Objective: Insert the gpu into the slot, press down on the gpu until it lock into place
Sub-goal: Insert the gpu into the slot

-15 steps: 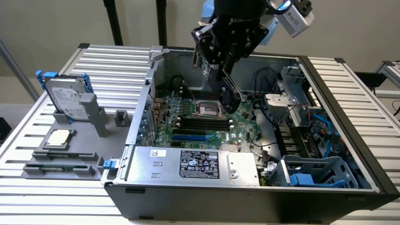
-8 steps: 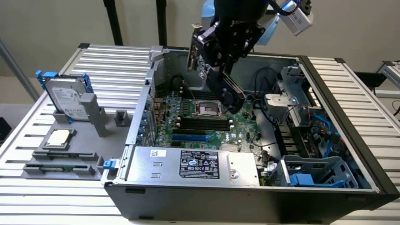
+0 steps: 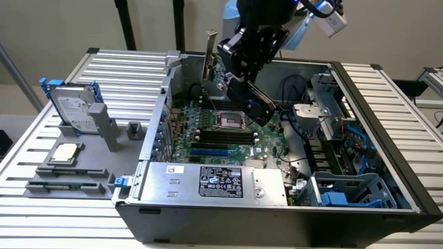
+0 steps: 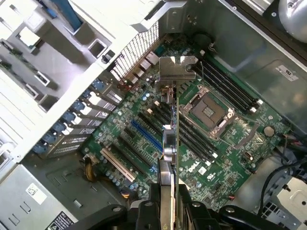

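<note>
GPU: the gpu [image 3: 254, 101] is a thin dark card held edge-down in the air above the motherboard, tilted, with its metal bracket [image 3: 210, 54] rising at the end toward the case's rear wall; in the wrist view the card [image 4: 175, 143] is seen edge-on, its silver bracket tab [image 4: 177, 72] at the far end
GPU position: above the area between the CPU socket and the memory slots, clear of the board and not seated in any connector
Slot: the slot [image 3: 210, 152] is a bright-blue strip on the green board, on the side nearer the power supply; in the wrist view the blue strip [image 4: 146, 135] lies beside the card's edge line, apart from it and unoccupied
Gripper: the gripper [image 3: 258, 41] comes down from above and is clamped on the gpu; in the wrist view its fingers [image 4: 165, 196] press on both faces of the card
Motherboard: green board [image 3: 242, 136] lying flat in the open case, with the square CPU socket [image 3: 230, 120] and black memory slots [image 3: 221, 138]
Power supply: silver labelled box [image 3: 215, 182] along the near edge of the case
Case: black tower [image 3: 387, 207] lying on its side, open upward
Outside the case: a hard drive [image 3: 72, 111] standing in a grey holder at the exterior view's left, with a CPU chip [image 3: 64, 151] on a tray below it
</note>
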